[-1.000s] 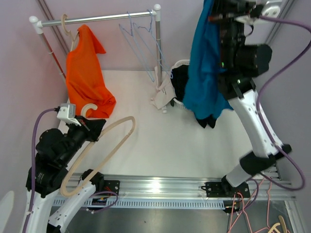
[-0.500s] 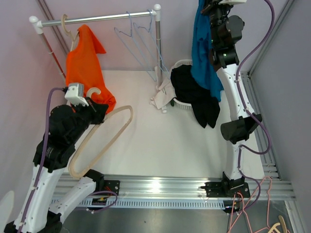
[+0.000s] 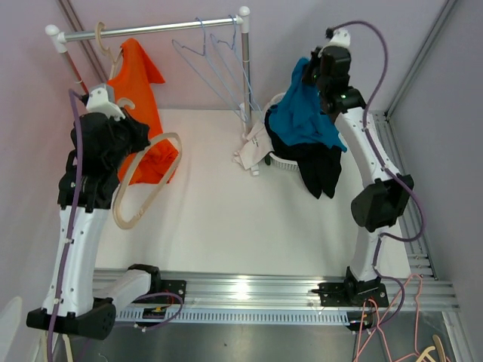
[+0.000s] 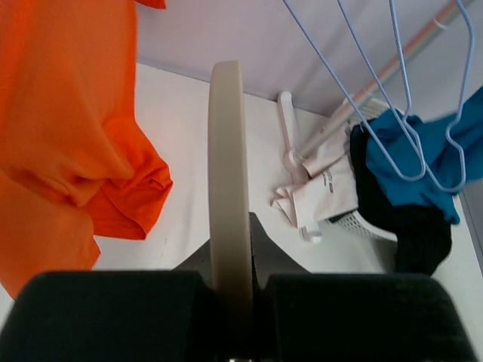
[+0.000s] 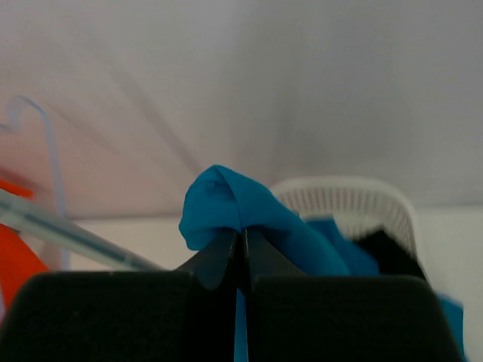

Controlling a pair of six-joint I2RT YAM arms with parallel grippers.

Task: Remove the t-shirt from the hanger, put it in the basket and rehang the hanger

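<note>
Already apart: hanger (image 4: 226, 151) left, t-shirt (image 3: 298, 124) right

Below the rail's (image 3: 151, 30) left end, the left tool (image 4: 232, 298) clenches the bare hanger, held clear. Right of the rail, the right tool (image 5: 241, 253) pinches the t-shirt over a basket (image 5: 355, 200), likely for dropping.

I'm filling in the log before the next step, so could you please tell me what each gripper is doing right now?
Left gripper: closed on the beige hanger.
Right gripper: closed on the blue t-shirt.
</note>
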